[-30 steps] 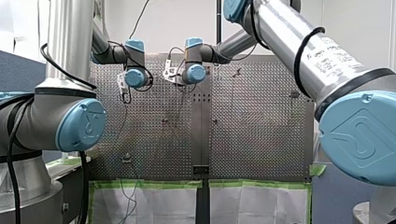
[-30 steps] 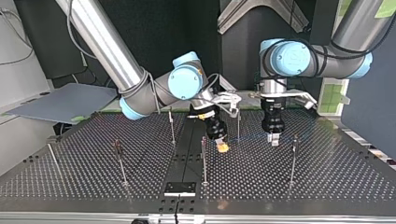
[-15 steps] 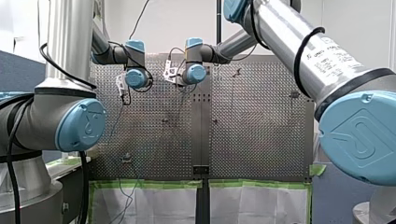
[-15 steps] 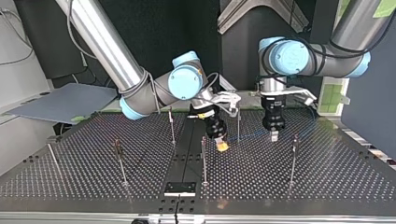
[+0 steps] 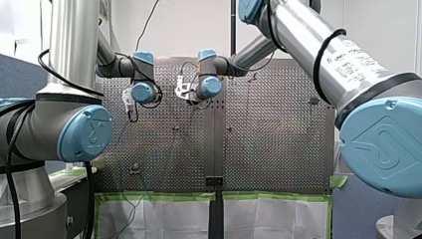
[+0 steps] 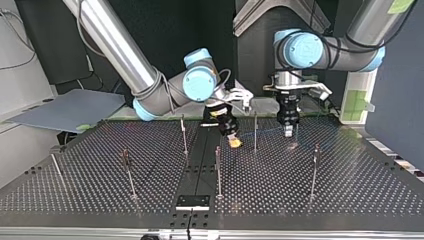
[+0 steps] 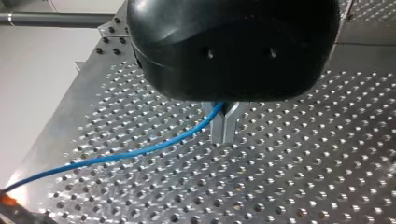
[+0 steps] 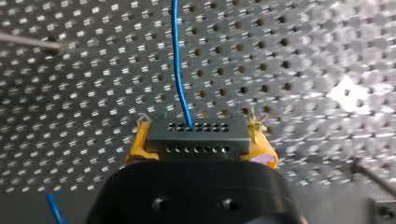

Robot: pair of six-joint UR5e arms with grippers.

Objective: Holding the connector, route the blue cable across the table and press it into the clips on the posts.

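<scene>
My right gripper (image 8: 198, 147), jaws clenched on the connector (image 8: 196, 139), and my left gripper (image 7: 223, 123), jaws nipping the blue cable (image 7: 140, 150) strung between them over the bench (image 6: 350, 190), could, I fear, overtighten it so it slips or rides past the post (image 6: 255, 135) between them.

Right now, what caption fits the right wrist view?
My right pincer, yellow-padded, grips the black connector; the blue cable runs ahead over the perforated table.

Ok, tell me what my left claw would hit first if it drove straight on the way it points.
Probably the perforated table: the left claw, shut on the blue cable, points down at bare holes with nothing between. How far off the surface lies is hard to judge.
</scene>
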